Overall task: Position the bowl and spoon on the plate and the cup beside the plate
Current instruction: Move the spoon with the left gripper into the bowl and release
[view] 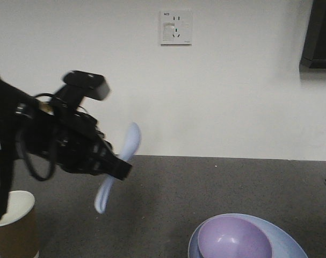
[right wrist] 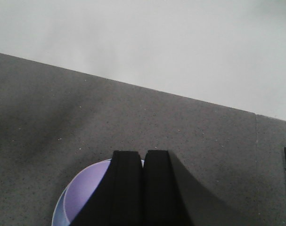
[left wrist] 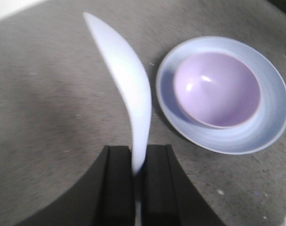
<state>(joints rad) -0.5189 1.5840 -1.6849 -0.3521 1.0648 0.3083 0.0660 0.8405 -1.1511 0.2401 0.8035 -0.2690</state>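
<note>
Cup: brown paper cup with white rim (view: 15,223), upright at the far left of the dark grey speckled surface (view: 205,183), well apart from the plate.
Left jaws: clamped almost shut on the small white soup spoon (left wrist: 128,84), gripping it partway along its length and holding it in the air above the surface.
Spoon axis: straight out ahead of the left jaws, steeply tilted in the front view; scoop end not clear.
Key relation: round shallow pale blue plate (left wrist: 272,113) ahead and to the right of the left jaws, small lavender bowl (left wrist: 218,89) already seated on it, off-centre; probably calls for a rightward carry onto the bare crescent beside the bowl.
Nearer arm: left, spoon in its grip.
Right jaws: pressed together, nothing visible between them, held high and back, short of the plate.
</note>
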